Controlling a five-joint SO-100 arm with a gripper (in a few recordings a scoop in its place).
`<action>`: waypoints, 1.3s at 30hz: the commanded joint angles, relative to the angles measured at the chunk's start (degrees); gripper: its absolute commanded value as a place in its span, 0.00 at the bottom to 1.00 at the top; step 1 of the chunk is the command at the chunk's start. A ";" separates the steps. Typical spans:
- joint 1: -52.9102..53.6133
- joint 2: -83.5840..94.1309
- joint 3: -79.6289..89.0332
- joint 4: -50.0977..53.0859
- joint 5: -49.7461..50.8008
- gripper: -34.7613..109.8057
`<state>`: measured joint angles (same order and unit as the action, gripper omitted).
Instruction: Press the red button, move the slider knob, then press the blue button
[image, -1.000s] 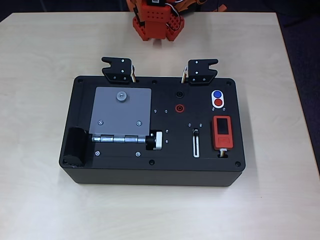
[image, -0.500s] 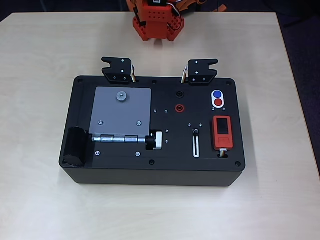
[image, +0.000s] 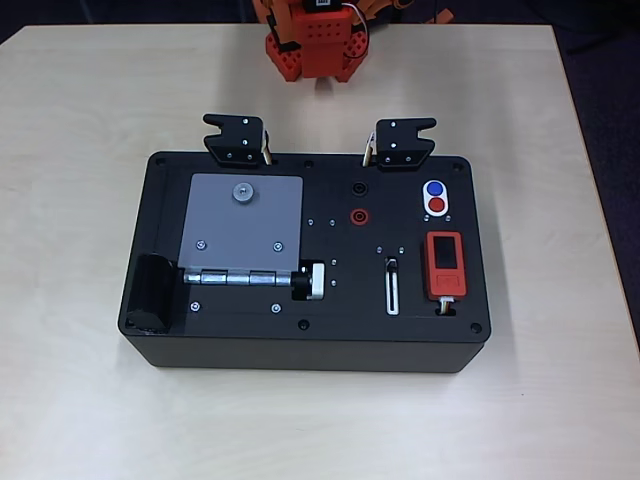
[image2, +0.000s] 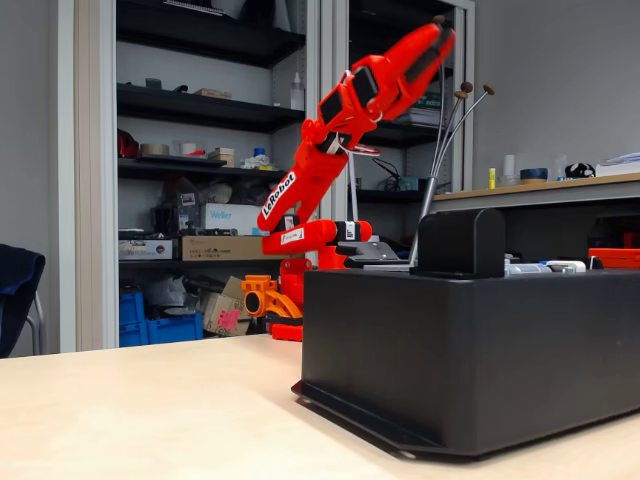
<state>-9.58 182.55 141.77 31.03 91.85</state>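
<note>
One black box (image: 250, 345), one red button (image: 436, 205), one blue button (image: 434, 188), one slider knob (image: 392, 264), two round sockets (image: 357, 215), one grey hinged plate (image: 240, 225), two black clips (image: 236, 138), one red robot arm (image2: 330, 130).

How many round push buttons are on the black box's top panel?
2: the blue button and the red button just below it in the overhead view, sharing one white oval near the black box's upper right corner.

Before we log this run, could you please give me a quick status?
Pincer raised high above the black box, looks shut, holding nothing. Red button, slider knob, blue button untouched. Nothing over the buttons.
</note>
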 joint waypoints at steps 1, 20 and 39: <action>-2.29 -9.05 -9.67 8.61 -5.36 0.29; -5.80 -47.46 -44.82 47.55 -3.96 0.29; -10.55 -72.60 -58.36 47.81 -1.67 0.30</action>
<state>-18.28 110.65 84.46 80.07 88.42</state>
